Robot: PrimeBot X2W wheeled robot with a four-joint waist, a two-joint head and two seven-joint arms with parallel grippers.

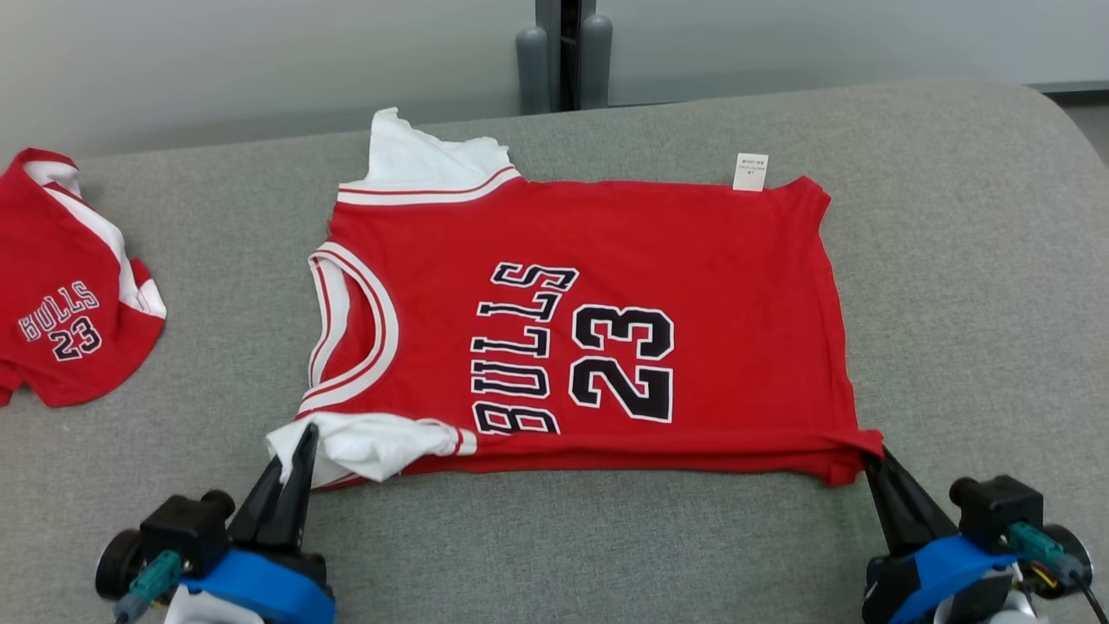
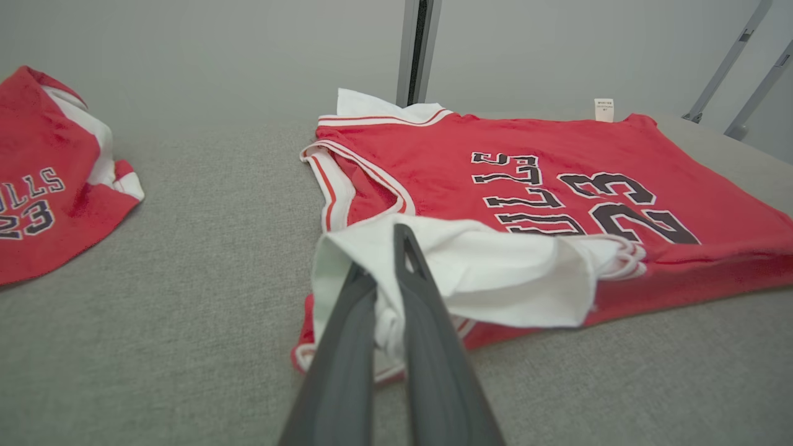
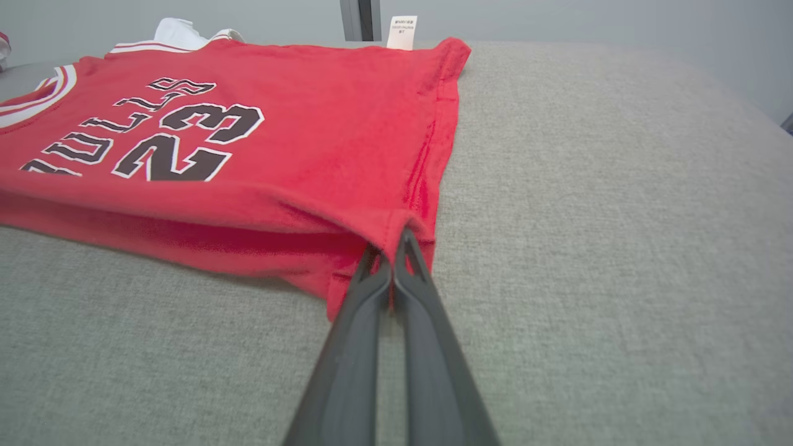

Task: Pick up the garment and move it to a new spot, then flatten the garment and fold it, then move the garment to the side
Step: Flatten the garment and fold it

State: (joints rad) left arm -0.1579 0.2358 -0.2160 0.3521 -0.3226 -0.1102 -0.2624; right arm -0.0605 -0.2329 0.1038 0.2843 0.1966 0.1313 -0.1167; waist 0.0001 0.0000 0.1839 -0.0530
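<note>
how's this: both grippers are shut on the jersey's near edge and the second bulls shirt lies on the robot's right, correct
No: the head view shows the second bulls shirt on the robot's left. The left gripper and right gripper are shut on the jersey's near edge.

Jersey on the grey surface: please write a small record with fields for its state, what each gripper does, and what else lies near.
jersey: red, spread flat, print up, on the surface
left gripper: shut on the white sleeve at the near edge
right gripper: shut on the near hem corner
near edge: looks slightly raised at both grips
label: white, at the far edge
second jersey: red, crumpled, at the far left, apart from the first
</note>
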